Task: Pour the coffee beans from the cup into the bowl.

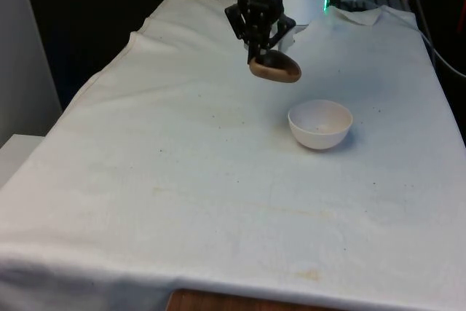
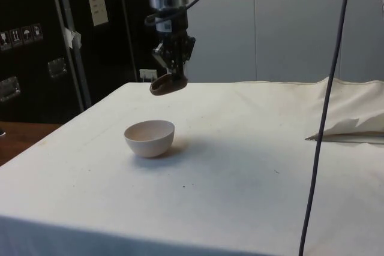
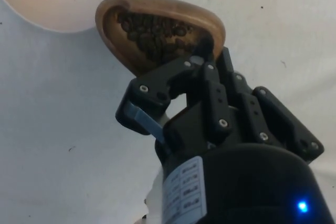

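A brown wooden cup (image 1: 275,68) hangs in the air, held at its rim by my gripper (image 1: 261,52), which is shut on it. The cup (image 2: 167,84) is tilted a little and sits above and beyond the white bowl (image 2: 149,137). In the wrist view the cup (image 3: 157,32) holds dark coffee beans (image 3: 152,34), and the bowl's rim (image 3: 58,3) shows just past it. The white bowl (image 1: 320,124) stands on the cloth towards the front view's right, nearer the camera than the cup. A few dark specks lie inside the bowl.
A white cloth (image 1: 182,180) covers the whole table, with folds bunched at the far right corner (image 1: 364,16). A dark cable (image 2: 321,118) hangs across the side view. Open cloth lies all round the bowl.
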